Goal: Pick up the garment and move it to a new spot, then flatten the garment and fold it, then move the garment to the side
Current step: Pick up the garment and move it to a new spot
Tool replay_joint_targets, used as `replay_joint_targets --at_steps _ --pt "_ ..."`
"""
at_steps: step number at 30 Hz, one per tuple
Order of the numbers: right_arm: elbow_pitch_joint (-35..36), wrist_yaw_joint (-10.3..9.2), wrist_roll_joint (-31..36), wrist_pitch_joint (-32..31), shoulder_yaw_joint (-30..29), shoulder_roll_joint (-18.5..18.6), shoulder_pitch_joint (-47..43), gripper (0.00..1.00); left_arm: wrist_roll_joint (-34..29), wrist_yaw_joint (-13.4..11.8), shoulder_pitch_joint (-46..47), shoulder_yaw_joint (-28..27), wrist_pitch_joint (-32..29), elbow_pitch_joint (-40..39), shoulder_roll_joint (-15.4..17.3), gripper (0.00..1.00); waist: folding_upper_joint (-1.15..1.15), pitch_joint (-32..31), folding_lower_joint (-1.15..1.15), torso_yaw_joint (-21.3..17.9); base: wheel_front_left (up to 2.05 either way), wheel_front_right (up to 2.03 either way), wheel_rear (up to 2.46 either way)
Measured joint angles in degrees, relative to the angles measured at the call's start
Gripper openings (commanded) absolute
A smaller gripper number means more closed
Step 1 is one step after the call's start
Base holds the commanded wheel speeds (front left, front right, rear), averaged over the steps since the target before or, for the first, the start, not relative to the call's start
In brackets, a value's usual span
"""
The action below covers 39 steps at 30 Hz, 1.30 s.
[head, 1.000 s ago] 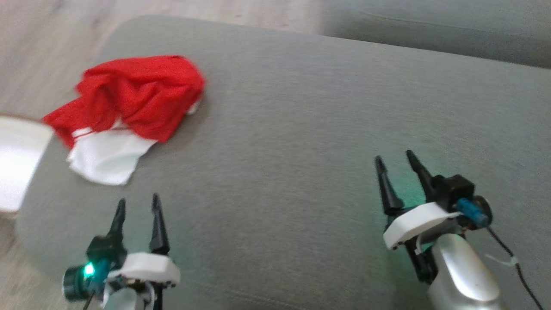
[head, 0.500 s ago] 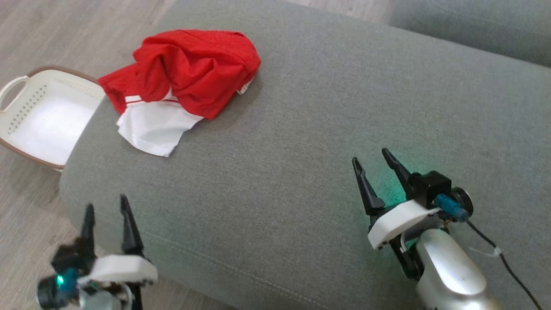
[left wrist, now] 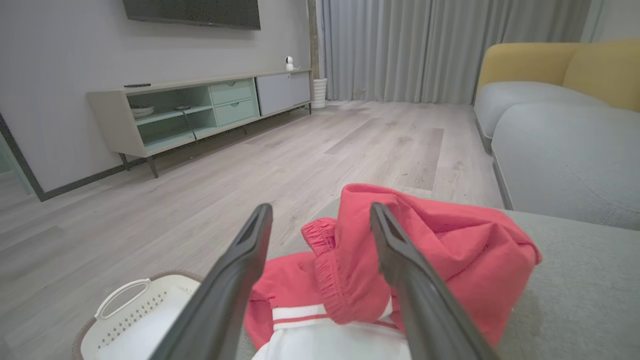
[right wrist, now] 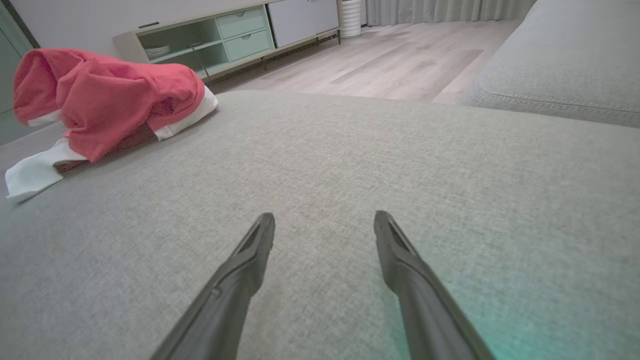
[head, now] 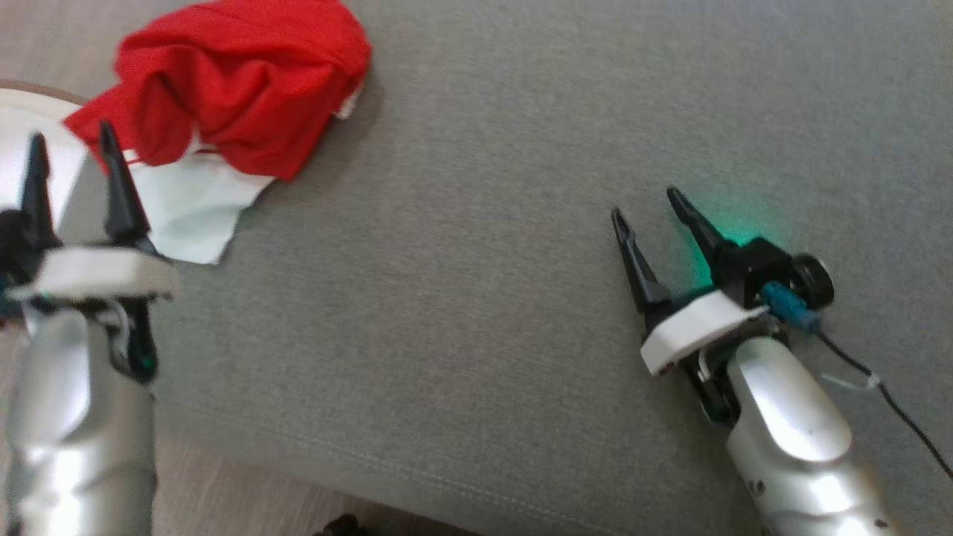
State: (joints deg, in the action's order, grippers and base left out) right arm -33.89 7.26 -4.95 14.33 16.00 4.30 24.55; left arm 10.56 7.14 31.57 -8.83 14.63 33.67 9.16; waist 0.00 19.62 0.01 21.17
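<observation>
A white laundry basket with a brown rim stood on the wooden floor, beside the end of a grey sofa cushion. It lay low and to the left of the left hand. The part of its inside that showed was bare white plastic.

The garment, a crumpled red piece with a white panel and thin red stripes, lay on the cushion just ahead of the left hand, by the edge nearest the basket. The left hand pointed towards it, its two dark fingers spread apart and holding nothing. Whether a fingertip touched the cloth could not be told.

The right hand hovered low over bare cushion, its fingers also spread apart and empty. A green glow fell on the fabric beside it. The garment sat well apart from this hand, ahead and off to its left.

The left wrist view looked past the garment into the room, with a low TV cabinet, grey curtains and a yellow sofa back. The right wrist view showed a second grey cushion ahead to the right of the right hand.
</observation>
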Motion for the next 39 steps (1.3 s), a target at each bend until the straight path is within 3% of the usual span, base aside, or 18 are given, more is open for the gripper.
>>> replay_joint_targets --at_steps 7,14,15,16,23,33,36,39 --pt "4.0 0.01 0.0 0.4 1.5 0.3 2.6 1.00 2.5 0.4 10.4 5.3 0.1 11.4 5.1 1.00 0.00 4.4 0.00 -3.7 0.00 0.00 0.00" --pt "5.9 0.02 -0.1 0.6 2.2 0.3 4.5 1.00 6.6 0.4 14.6 7.1 -1.0 22.2 6.9 1.00 0.00 7.1 -0.01 -7.0 0.00 0.00 0.00" --pt "6.1 0.03 -0.1 0.6 2.2 0.3 4.6 1.00 6.6 0.4 14.9 7.3 -1.0 23.4 6.9 0.61 0.00 7.4 -0.01 -7.3 0.00 0.00 0.00" --pt "6.2 0.03 -0.1 0.6 2.2 0.3 4.7 1.00 6.6 0.4 15.2 7.6 -1.0 24.2 6.9 0.00 0.00 7.5 -0.01 -7.6 0.00 0.00 0.00" --pt "5.1 0.03 -1.0 0.6 0.4 0.3 5.1 1.00 5.4 0.4 16.7 11.0 -0.3 23.3 9.0 0.00 0.00 6.2 0.00 -8.6 0.00 0.00 0.00" --pt "3.2 0.03 -3.3 0.5 -1.1 -0.1 -1.0 1.00 1.3 0.5 17.6 18.7 0.0 3.1 10.3 0.00 0.00 -0.7 -0.02 -11.4 0.00 0.00 0.00" --pt "3.2 0.03 -4.2 0.5 -1.1 -0.3 -1.6 1.00 1.3 0.4 17.6 22.1 0.1 -0.9 9.5 0.00 0.00 -2.7 -0.02 -13.5 0.00 0.00 0.00" --pt "3.0 0.03 -5.7 0.5 -1.3 -0.3 -3.2 1.00 3.6 0.4 17.5 24.0 0.1 -3.7 5.9 0.00 0.00 -5.3 -0.02 -15.5 0.00 0.00 0.00"
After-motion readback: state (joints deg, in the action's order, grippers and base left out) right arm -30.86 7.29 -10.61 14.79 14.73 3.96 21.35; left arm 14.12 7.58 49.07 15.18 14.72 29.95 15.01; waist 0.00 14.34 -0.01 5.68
